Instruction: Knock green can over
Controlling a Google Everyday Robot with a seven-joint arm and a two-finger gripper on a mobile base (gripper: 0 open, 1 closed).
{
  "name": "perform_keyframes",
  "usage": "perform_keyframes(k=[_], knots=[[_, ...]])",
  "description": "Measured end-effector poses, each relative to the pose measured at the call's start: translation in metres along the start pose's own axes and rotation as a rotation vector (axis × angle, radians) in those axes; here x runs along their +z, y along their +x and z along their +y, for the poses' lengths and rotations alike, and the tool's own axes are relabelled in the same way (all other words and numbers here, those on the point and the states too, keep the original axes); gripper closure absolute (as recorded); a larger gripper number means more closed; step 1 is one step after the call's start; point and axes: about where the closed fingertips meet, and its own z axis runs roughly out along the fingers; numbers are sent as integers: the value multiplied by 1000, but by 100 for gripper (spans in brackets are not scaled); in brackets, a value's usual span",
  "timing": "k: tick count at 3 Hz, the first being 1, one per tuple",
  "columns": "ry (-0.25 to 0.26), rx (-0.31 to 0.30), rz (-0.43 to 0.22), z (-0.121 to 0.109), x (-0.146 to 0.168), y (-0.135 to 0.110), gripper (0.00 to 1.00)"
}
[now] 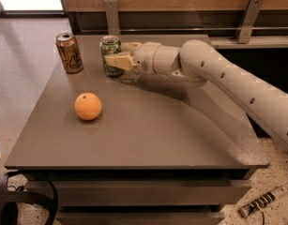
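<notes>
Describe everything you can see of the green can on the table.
The green can is a small metal drink can, green with pale lettering and a silver top rim. It stands upright near the far edge of the table, beside an orange-brown can. The gripper lies across its middle, apparently touching it.
</notes>
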Motion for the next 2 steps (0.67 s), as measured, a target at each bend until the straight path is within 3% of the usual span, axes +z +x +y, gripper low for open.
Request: perform_keyframes(k=[1,2], knots=[[3,-4,5,0,-2,-3,100],[23,-37,44,2,-17,-21,100]])
